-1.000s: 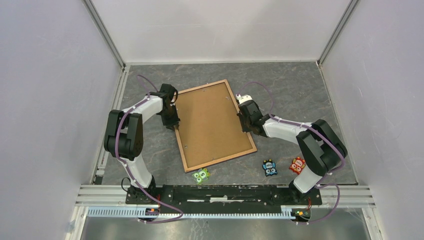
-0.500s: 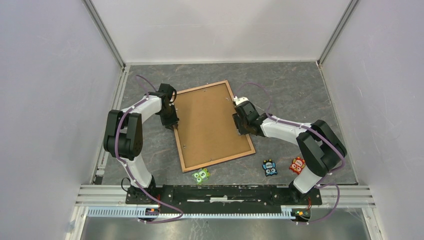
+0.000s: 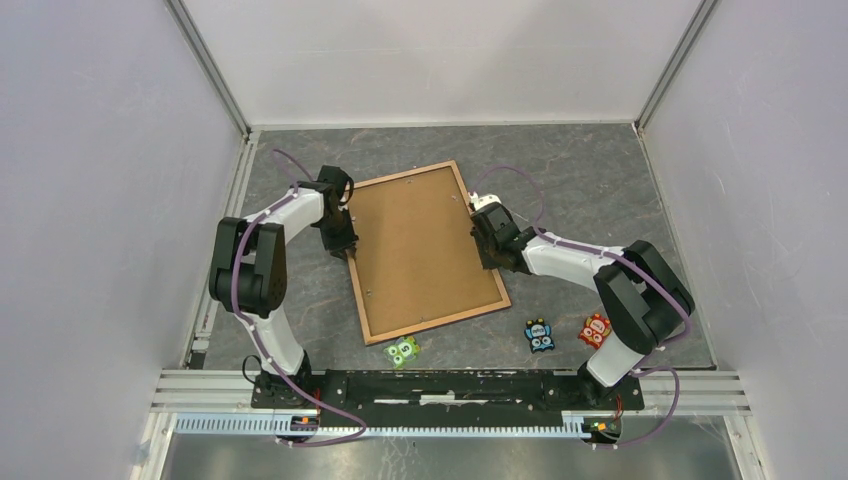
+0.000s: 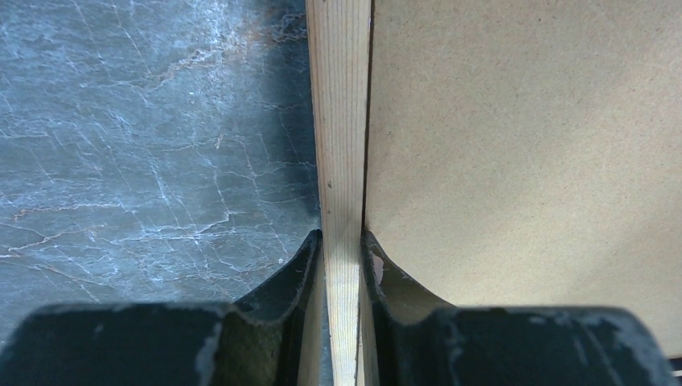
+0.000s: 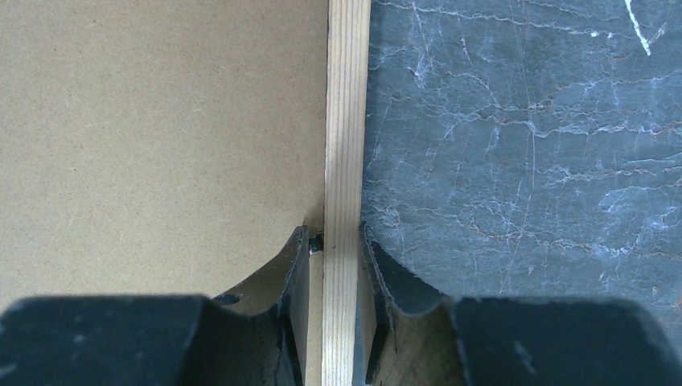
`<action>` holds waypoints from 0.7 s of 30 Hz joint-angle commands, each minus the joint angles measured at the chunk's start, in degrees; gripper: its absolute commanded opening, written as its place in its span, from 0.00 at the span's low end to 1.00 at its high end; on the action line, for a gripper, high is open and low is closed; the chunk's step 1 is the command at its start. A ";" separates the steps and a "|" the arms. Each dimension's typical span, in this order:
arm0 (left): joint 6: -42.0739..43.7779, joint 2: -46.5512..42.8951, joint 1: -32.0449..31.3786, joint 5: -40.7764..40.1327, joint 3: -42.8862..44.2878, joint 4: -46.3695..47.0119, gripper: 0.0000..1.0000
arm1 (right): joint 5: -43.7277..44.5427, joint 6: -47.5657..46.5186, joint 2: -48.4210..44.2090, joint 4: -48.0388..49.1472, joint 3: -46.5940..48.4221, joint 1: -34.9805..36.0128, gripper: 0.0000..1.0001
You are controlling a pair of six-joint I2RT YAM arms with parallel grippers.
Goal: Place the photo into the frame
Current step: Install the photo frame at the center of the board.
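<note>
The frame (image 3: 445, 320) lies back up on the table, its light wood rails around a brown backing board (image 3: 425, 250). My left gripper (image 3: 347, 240) is shut on the left rail (image 4: 338, 121), one finger pressed against each side of it. My right gripper (image 3: 487, 252) straddles the right rail (image 5: 347, 96). Its outer finger is against the wood. Its inner finger (image 5: 296, 249) stands a little off the rail, over the board (image 5: 161, 121). The photo is hidden from every view.
Three small toy figures lie near the front: green (image 3: 403, 350), blue (image 3: 539, 335) and red (image 3: 594, 330). A small black tab (image 5: 315, 241) sits where the board meets the right rail. Enclosure walls stand on three sides.
My right gripper opened, shifted slightly and narrowed around the right rail. The left gripper and the frame have barely moved.
</note>
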 commanded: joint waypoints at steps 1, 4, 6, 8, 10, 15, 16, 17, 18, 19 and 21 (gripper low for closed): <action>-0.89 1.33 0.18 -1.54 3.22 0.18 0.02 | 0.97 -1.29 -0.06 0.17 2.50 0.35 0.22; 0.23 1.42 0.15 -1.79 2.93 0.58 0.02 | 0.92 -2.63 -1.54 2.27 3.82 0.36 0.39; 0.85 1.41 0.11 -1.75 2.49 0.73 0.02 | 1.67 -3.58 -1.35 3.35 5.66 0.26 0.55; 1.06 1.16 -0.02 -2.85 1.96 1.19 0.02 | 3.54 -4.75 0.52 3.09 9.08 0.23 0.65; 1.12 1.15 -0.08 -2.22 1.82 1.61 0.02 | 4.99 -6.39 3.46 2.70 13.67 0.14 0.70; 1.15 1.06 -0.13 -2.22 1.92 1.61 0.02 | 5.53 -9.96 11.70 3.85 23.39 -1.14 0.76; 1.16 1.10 -0.11 -2.22 1.91 1.59 0.02 | 5.04 -10.04 13.44 3.61 25.67 -1.68 0.76; 1.15 1.28 -0.10 -2.22 1.78 1.67 0.02 | 4.35 -9.96 14.79 3.53 27.48 -2.20 0.76; 1.15 1.46 -0.09 -2.22 1.66 1.77 0.02 | 3.26 -9.91 16.34 3.43 29.35 -2.81 0.77; 1.15 1.72 -0.12 -2.22 1.65 1.81 0.02 | 2.24 -9.95 17.69 3.16 31.31 -3.29 0.78; 1.15 2.10 -0.07 -2.22 1.73 1.79 0.02 | 1.22 -10.46 20.71 1.96 35.21 -4.01 0.78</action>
